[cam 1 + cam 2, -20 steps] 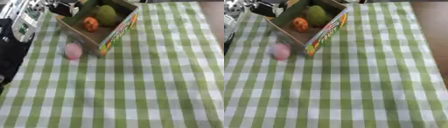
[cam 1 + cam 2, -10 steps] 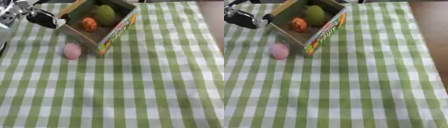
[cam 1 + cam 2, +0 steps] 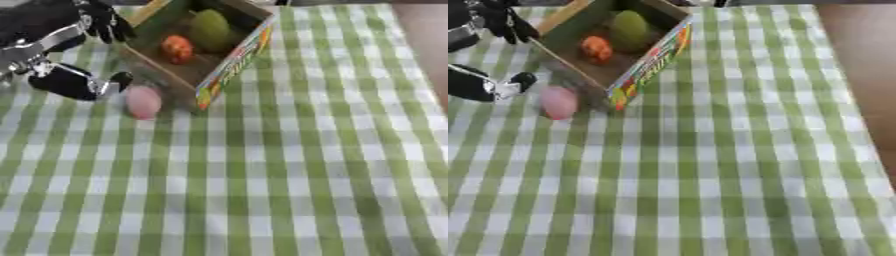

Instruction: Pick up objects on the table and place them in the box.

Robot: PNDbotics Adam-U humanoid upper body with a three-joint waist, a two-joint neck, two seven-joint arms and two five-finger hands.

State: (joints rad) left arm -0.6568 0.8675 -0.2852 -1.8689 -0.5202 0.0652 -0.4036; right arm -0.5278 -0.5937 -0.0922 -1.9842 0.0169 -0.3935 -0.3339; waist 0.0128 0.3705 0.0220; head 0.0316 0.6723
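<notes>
A cardboard box with a colourful printed side stands at the far left of the green checked table. Inside it lie an orange fruit and a green fruit. A pink rounded object rests on the cloth, right against the box's near left corner. My left hand, black with silver parts, hangs just left of the pink object, open, holding nothing. Its fingers spread up beside the box's left wall. The right hand shows in neither view.
The checked cloth covers the near and right parts of the table. The brown table top shows beyond the cloth's right edge.
My left hand has come away from the box's far left corner and moved nearer along the box's left side, ending level with the pink object. The box and the fruit keep their places.
</notes>
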